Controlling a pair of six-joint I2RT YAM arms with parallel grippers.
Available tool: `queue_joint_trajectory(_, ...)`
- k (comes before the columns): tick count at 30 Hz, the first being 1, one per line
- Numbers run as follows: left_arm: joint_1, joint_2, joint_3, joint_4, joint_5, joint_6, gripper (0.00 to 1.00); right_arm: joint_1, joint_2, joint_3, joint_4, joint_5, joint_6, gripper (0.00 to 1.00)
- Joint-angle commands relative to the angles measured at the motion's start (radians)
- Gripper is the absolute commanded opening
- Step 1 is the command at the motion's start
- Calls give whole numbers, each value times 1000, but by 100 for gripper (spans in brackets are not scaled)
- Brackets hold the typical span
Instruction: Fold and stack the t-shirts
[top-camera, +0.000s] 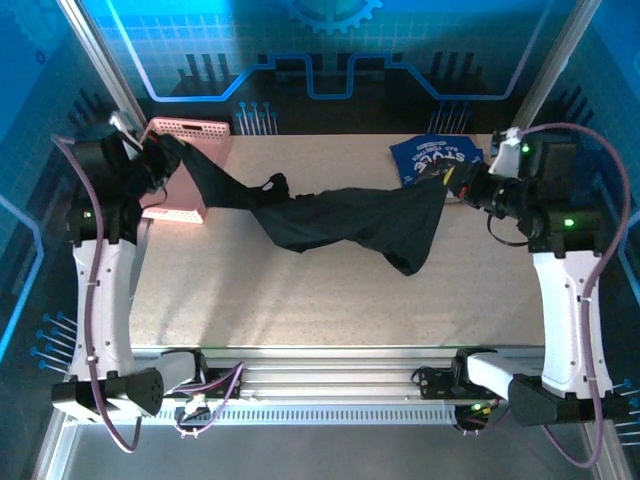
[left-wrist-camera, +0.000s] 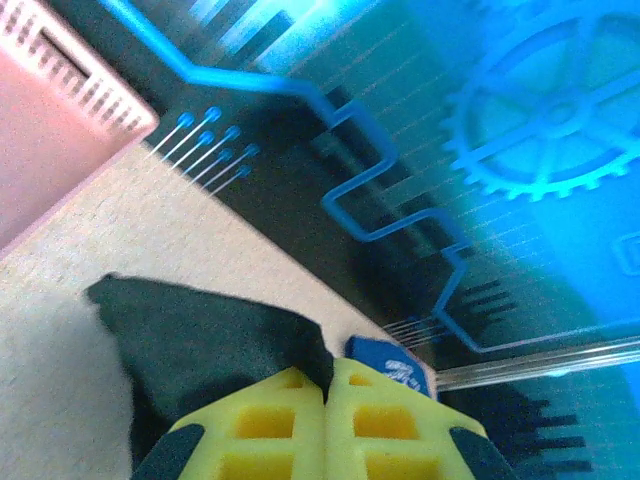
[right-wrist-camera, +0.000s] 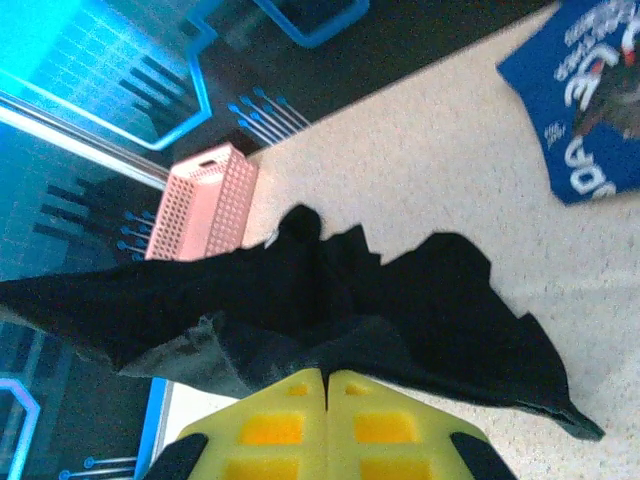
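Currently left gripper (left-wrist-camera: 327, 372) and right gripper (right-wrist-camera: 326, 376) both clamped on black shirt (top-camera: 340, 222), stretched above table (top-camera: 300, 310).

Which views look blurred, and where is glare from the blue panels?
Top external: sharp; the black shirt shows few folds against the bright table. Left wrist: backdrop soft, blue glare upper right. Right wrist: blue shirt blurred, cyan glare upper left.

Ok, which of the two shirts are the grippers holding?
The plain black t-shirt, stretched between the left gripper and the right gripper. The blue t-shirt with white lettering lies on the table's far right side, ungripped.
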Motion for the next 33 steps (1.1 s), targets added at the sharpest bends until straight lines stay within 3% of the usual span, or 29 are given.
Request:
queue_joint_trajectory(1, -2, 26, 175, 30, 25, 23, 0, -20, 21, 163, -59, -14, -39, 0)
queue_joint_trajectory(20, -2, 275, 933, 86, 70, 98, 0, -84, 186, 764, -179, 24, -137, 0)
queue_joint_trajectory(24, -2, 278, 978, 110, 91, 116, 0, -106, 207, 818, -168, -23, -125, 0)
queue_joint_trajectory(33, -2, 180, 911, 130, 138, 183, 0, -118, 99, 732, -180, -64, -124, 0)
